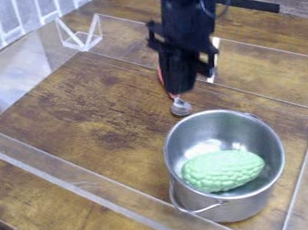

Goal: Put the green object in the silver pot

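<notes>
The green object [224, 169], a light green bumpy oval lump, lies inside the silver pot [186, 143] at the front right of the table. My gripper [180, 88] hangs up and to the left of the pot, above the table, well clear of the lump. Its fingers are together and hold nothing. The dark arm rises from it toward the top of the view.
A red-handled spoon [169, 78] lies behind the pot, its metal bowl [182, 108] just past the pot's rim, partly hidden by my gripper. Clear plastic walls [40, 156] ring the wooden table. A small clear plastic stand [79, 33] sits at the back left.
</notes>
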`<state>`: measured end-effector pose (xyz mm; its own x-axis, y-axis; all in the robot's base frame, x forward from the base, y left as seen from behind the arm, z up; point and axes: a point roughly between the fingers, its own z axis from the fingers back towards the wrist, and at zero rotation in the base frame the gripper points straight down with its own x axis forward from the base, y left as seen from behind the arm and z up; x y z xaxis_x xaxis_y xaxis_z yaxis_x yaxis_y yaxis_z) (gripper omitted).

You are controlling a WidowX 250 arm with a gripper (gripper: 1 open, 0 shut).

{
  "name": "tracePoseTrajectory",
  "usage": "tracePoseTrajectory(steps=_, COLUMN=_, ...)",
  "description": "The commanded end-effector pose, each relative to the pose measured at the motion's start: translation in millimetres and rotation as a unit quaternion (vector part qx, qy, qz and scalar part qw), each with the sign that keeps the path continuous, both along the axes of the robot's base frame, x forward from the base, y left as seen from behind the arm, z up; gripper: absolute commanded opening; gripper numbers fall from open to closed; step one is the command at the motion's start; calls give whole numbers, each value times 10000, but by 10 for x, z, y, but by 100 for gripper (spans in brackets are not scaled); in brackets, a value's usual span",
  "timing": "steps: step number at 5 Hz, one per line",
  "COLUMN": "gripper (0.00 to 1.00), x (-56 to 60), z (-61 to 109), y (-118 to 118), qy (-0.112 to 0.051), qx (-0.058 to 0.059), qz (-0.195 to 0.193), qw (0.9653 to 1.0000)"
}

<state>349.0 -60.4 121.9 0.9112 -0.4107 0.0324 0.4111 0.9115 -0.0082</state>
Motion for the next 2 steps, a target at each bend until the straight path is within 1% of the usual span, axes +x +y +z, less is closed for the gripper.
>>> tracePoseTrajectory(steps=1, gripper=0, x=129, z=393, y=151, qy=-486, qx=-130, qz=404, qw=9979)
tracePoseTrajectory(steps=2, gripper=0, x=218, z=288, y=228, qy=-444, qx=-192, qz=837, qw=9953)
